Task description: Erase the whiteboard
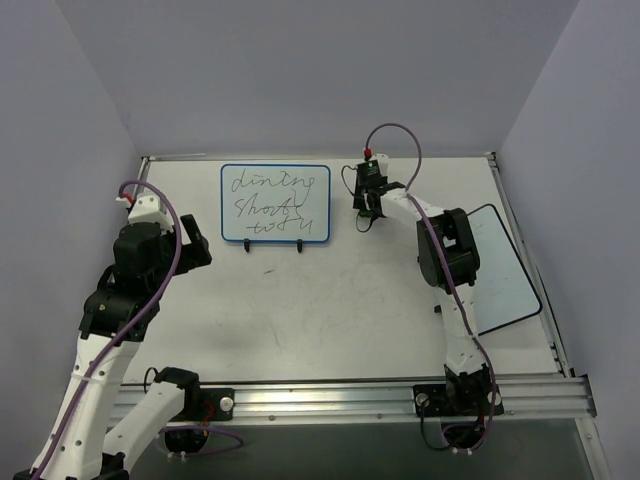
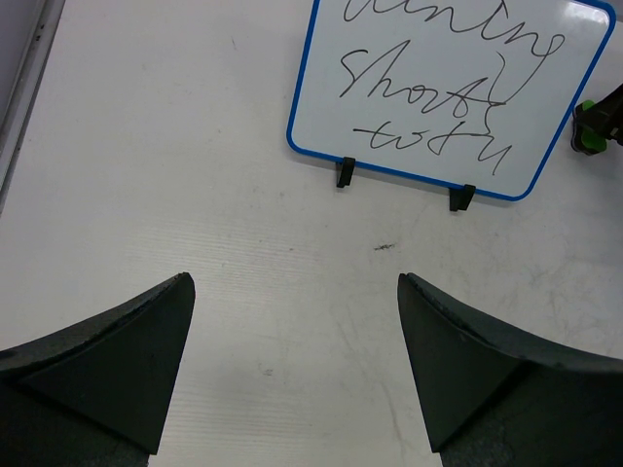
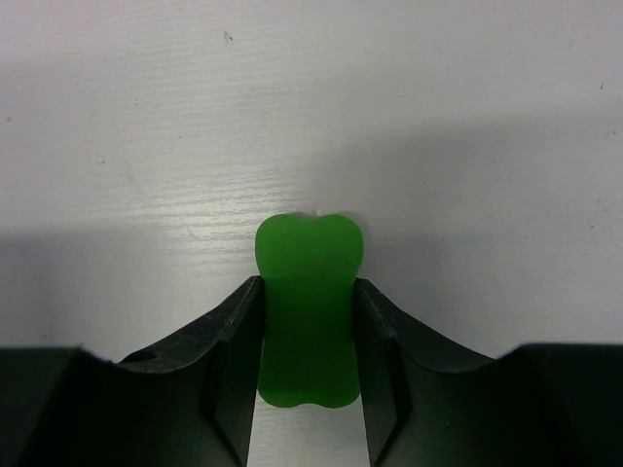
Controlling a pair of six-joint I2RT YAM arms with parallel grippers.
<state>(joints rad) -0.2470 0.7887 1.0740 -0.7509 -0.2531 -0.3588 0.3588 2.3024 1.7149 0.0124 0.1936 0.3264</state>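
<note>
The whiteboard [image 1: 275, 204], blue-framed with black handwriting on its face, stands on small black feet at the back of the table. It also shows in the left wrist view [image 2: 453, 88]. My right gripper [image 1: 372, 212] is just right of the board, shut on a green eraser [image 3: 310, 253] with the table surface right beneath it. The eraser's edge shows in the left wrist view [image 2: 587, 128]. My left gripper [image 1: 195, 245] is open and empty, left of and nearer than the board, with bare table between its fingers [image 2: 127, 341].
A black-framed white board [image 1: 505, 275] lies flat at the right side of the table, beside the right arm. A metal rail [image 1: 350, 400] runs along the near edge. Grey walls close in the left, back and right.
</note>
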